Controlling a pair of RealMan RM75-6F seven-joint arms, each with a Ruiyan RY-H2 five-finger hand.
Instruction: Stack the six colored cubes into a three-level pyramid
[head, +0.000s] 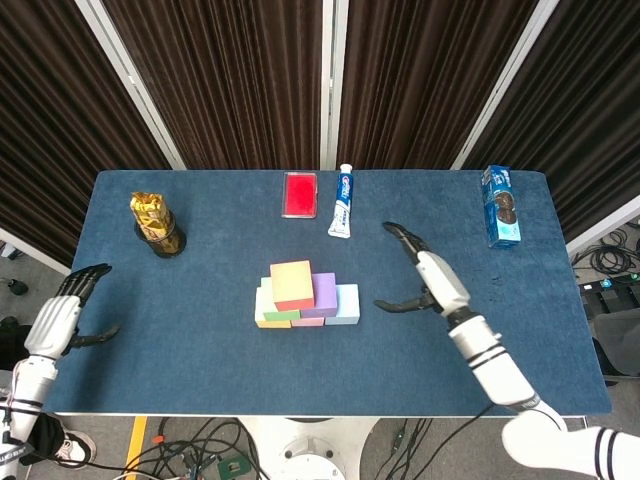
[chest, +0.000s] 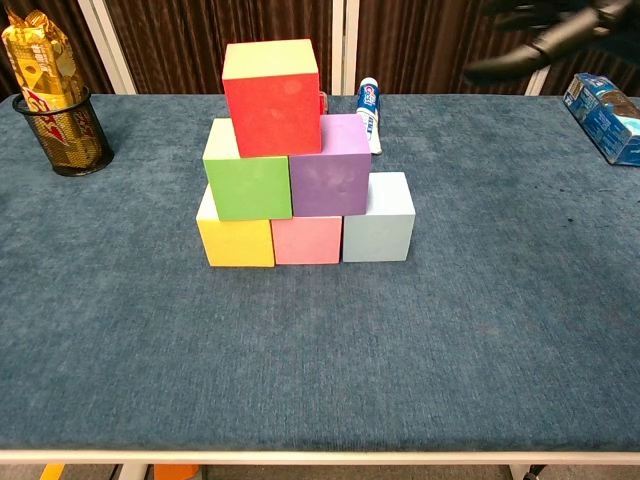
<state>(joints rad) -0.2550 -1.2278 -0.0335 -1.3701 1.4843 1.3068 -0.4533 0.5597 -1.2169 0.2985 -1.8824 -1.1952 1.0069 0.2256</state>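
Head view: blue table (head: 200, 300), dark curtains (head: 230, 80), floor cables (head: 200, 440) probably.

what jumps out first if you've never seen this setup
The three-level pyramid of cubes mid-table: a red cube tops a green cube and a purple cube, over a yellow, pink and pale blue row. Next, the right hand, open and held clear to the pyramid's right. A gold packet in a mesh cup stands at far left.
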